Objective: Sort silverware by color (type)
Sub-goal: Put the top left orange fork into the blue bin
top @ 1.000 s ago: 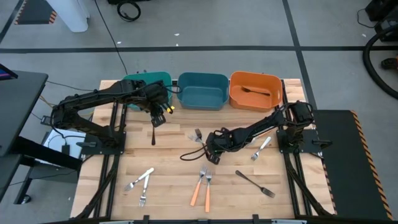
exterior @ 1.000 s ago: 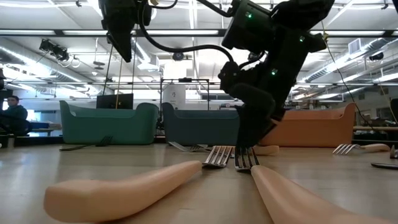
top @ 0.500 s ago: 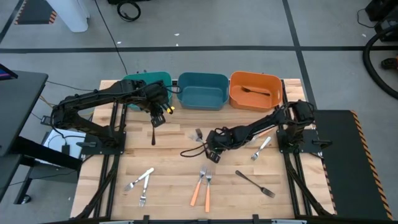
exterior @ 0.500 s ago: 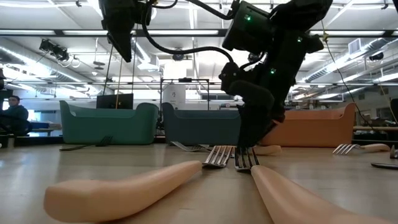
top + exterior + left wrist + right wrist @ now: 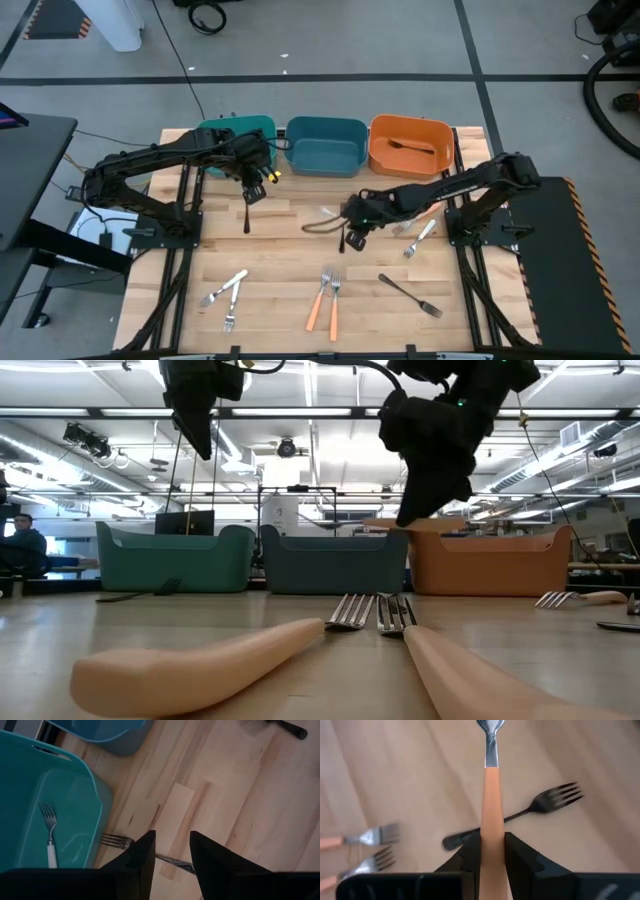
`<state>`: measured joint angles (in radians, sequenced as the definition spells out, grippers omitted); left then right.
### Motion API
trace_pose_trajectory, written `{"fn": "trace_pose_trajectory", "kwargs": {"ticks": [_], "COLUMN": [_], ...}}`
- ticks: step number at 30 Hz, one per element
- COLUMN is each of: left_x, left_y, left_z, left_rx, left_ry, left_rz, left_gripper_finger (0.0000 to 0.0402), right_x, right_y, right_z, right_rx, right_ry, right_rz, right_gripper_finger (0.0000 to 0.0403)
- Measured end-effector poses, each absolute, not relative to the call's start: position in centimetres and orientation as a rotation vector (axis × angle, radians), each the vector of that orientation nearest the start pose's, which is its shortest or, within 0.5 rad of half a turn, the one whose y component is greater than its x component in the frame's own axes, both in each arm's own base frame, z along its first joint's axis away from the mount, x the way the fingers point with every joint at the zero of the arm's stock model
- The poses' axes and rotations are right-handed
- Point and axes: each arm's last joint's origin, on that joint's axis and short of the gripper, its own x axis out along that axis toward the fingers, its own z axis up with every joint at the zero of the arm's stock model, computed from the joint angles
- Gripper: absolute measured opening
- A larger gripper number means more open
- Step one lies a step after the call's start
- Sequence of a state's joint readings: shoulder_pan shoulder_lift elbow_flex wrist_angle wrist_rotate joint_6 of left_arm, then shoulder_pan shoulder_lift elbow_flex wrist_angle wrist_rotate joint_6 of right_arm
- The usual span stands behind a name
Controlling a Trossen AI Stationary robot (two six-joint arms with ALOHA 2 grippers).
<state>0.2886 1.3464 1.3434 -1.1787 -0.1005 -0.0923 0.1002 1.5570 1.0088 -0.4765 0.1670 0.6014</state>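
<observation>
Orange-handled fork (image 5: 491,805) sits clamped in the right gripper (image 5: 352,228) above mid-table, its tines cut off (wrist view). Left gripper (image 5: 250,188), fingers parted and empty, hovers by the teal bin (image 5: 75,785), which holds a white-handled fork (image 5: 50,840); orange bin (image 5: 411,147) holds one fork.

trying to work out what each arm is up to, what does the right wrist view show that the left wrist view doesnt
Only the right wrist view: the right gripper shut on an orange-handled fork, held above a black fork and two orange-handled forks lying on the table.

Only the left wrist view: the open left gripper, the teal bin holding a white-handled fork, and a fork beside that bin.

Both: the wooden table.
</observation>
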Motion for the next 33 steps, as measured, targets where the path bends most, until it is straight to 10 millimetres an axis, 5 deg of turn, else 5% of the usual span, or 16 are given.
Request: {"fn": "trace_pose_trajectory", "kwargs": {"ticks": [20, 33], "left_x": [23.6, 24.0], "left_y": [11.4, 12.9], "left_z": [34.1, 35.0], "left_rx": [-0.138, -0.149], "left_ry": [0.957, 0.811], "left_rz": [0.484, 0.546], "left_gripper_finger": [0.0130, 0.0130], "right_x": [30.8, 30.2], "right_y": [-8.9, -14.3], "right_z": [26.3, 27.7], "right_rx": [0.463, 0.282], "right_ry": [0.433, 0.260], "right_rz": [-0.562, -0.591], "right_gripper_finger": [0.0068, 0.0067]}}
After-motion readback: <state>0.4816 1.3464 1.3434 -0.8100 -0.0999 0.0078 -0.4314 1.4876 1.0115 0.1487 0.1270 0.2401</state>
